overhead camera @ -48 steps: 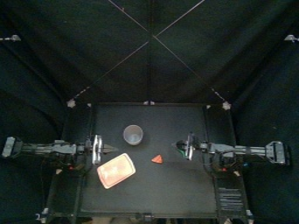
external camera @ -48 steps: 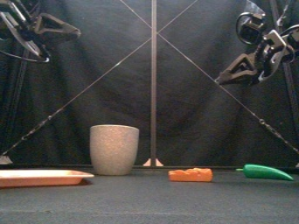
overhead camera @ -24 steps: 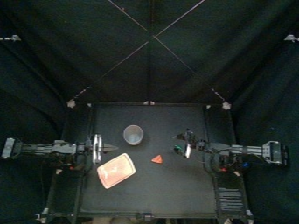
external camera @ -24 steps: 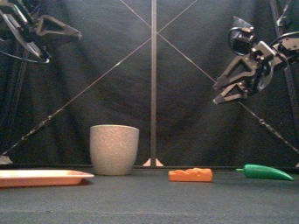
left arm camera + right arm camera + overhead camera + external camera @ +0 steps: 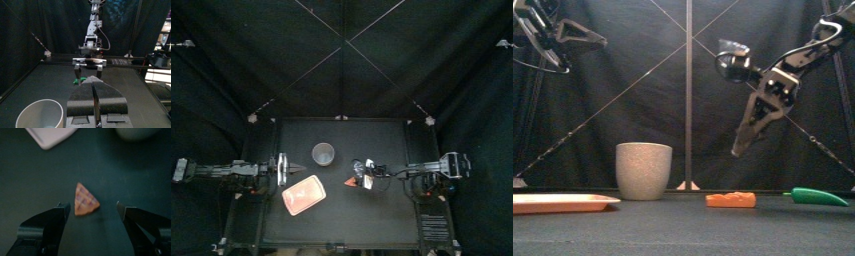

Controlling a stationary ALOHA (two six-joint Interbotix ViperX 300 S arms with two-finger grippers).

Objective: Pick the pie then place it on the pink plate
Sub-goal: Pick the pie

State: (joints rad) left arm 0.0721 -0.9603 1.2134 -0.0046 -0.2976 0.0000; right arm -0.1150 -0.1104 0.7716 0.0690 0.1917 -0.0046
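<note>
The right arm (image 5: 800, 60) comes in from 3 o'clock and reaches almost to the middle of the black bench (image 5: 372, 222). It is bent at the elbow and slopes steeply down. The right fingers (image 5: 55, 221) point at the bench from above without touching it, spread wide and released, with nothing between them.

The small orange wedge of toy pie with a lattice top (image 5: 85, 199) lies flat on the bench under the gap. It is nearer one finger than the other and clear of both. From the front, the fingertips hang well above the pie (image 5: 731, 199) and almost straight over it.

Seen from the top, the flat pink rectangular tray (image 5: 303, 193) lies askew at 8 o'clock of the pie, near it but apart. The tall grey speckled cup (image 5: 323, 152) stands upright at 11 o'clock of the pie. In the front view, a green pepper-shaped toy (image 5: 820, 197) lies at 3 o'clock of the pie, toward the bench's right edge.

Bare bench surrounds the wedge on every side, with the widest stretch toward the front edge at 6 o'clock.

The left arm (image 5: 225, 170) rests level at the 9 o'clock side. The left fingers (image 5: 83, 97) are clenched together on nothing and aim toward 3 o'clock, with the grey cup just beside them.
</note>
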